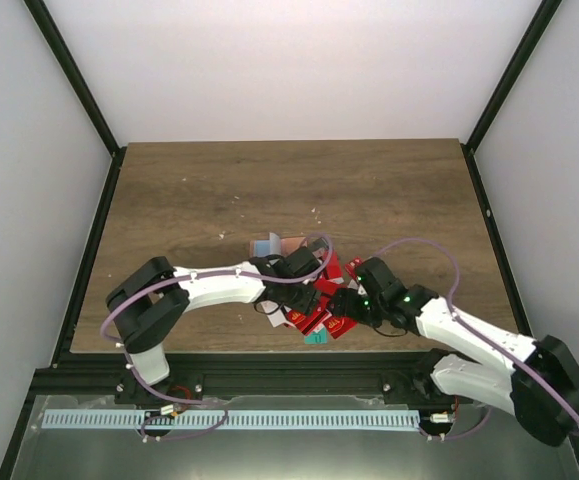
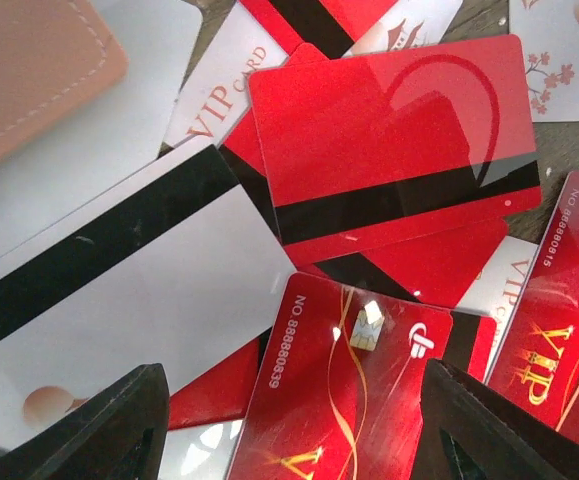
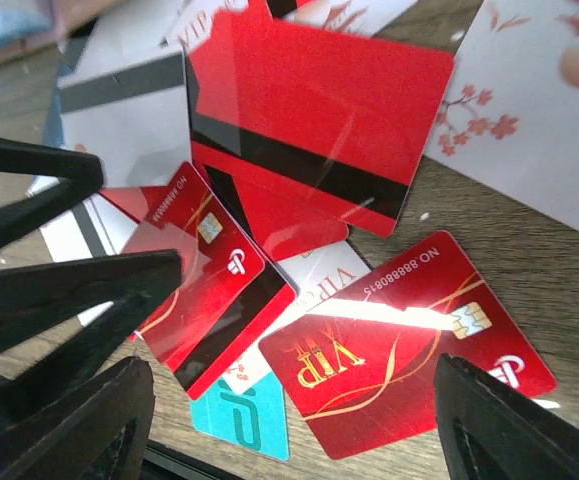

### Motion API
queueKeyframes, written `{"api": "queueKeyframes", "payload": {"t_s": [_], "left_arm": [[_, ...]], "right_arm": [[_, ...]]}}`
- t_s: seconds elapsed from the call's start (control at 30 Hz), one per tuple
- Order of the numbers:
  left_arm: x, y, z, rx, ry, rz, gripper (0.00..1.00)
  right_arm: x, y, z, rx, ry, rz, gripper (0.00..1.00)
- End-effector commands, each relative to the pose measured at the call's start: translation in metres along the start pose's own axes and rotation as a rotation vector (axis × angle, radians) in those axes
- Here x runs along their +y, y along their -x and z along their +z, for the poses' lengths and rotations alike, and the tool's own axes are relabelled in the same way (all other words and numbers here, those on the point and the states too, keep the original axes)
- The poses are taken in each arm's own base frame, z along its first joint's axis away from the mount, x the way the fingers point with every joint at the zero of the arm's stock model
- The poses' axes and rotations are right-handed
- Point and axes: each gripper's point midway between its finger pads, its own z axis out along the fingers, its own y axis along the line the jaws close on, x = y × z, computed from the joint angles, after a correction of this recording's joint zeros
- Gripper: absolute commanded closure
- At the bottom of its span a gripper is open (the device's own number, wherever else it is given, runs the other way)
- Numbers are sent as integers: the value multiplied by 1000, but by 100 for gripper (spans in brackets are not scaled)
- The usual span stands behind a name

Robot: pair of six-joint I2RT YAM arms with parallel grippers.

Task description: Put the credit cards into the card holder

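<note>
Loosely heaped, credit cards (image 2: 389, 150) beneath left gripper (image 2: 297, 372) and right gripper (image 3: 291, 372), both released, card holder (image 2: 24, 70) alongside

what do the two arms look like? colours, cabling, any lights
Both the left arm and right arm have white link shells, black joint housings and a looping lilac cable. Green indicator lights glow near the right wrist. The left gripper and right gripper have plain black wedge-shaped fingers.
</note>
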Motion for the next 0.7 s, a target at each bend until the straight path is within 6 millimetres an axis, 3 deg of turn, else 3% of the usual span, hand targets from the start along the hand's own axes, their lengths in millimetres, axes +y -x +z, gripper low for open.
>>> {"api": "queueKeyframes", "payload": {"t_s": [0.0, 0.23, 0.67], "left_arm": [[-9, -1, 15, -11, -13, 25, 29], [-32, -32, 24, 43, 12, 92, 28], [-44, -84, 29, 121, 241, 217, 24]], "right_arm": [[-8, 5, -16, -73, -42, 39, 22], [-6, 0, -29, -67, -20, 35, 22], [-2, -9, -34, -38, 20, 14, 22]]}}
